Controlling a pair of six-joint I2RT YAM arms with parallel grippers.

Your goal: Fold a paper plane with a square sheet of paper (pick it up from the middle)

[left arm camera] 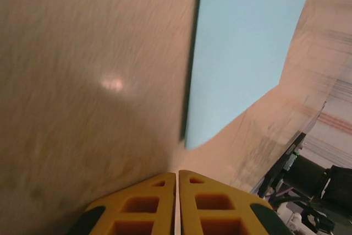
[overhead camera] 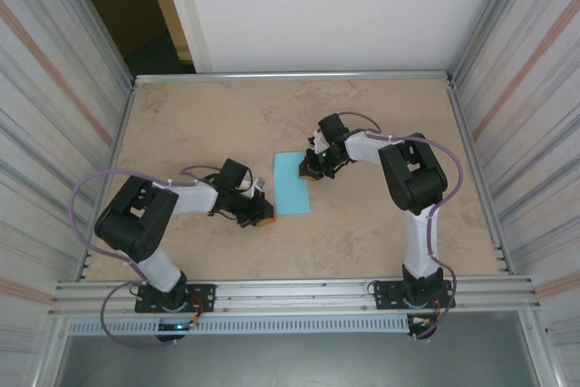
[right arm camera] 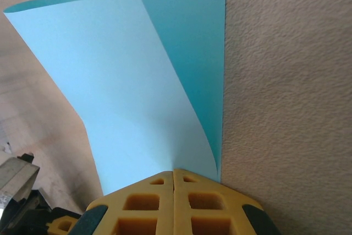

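Two grippers, one sheet. The right gripper [right arm camera: 175, 171] is clamped on an edge of the square sheet of paper [right arm camera: 126, 81], that side curled up and over the part lying flat on the table [overhead camera: 381, 233] between the arms. The left gripper [left arm camera: 177, 175] has its fingers slightly apart with nothing between them, tip low just beside the sheet's near left corner. From above, the right wrist covers its far right corner.

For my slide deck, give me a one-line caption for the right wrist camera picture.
Right gripper pinches the light-blue paper sheet, one side curled over, on the table.
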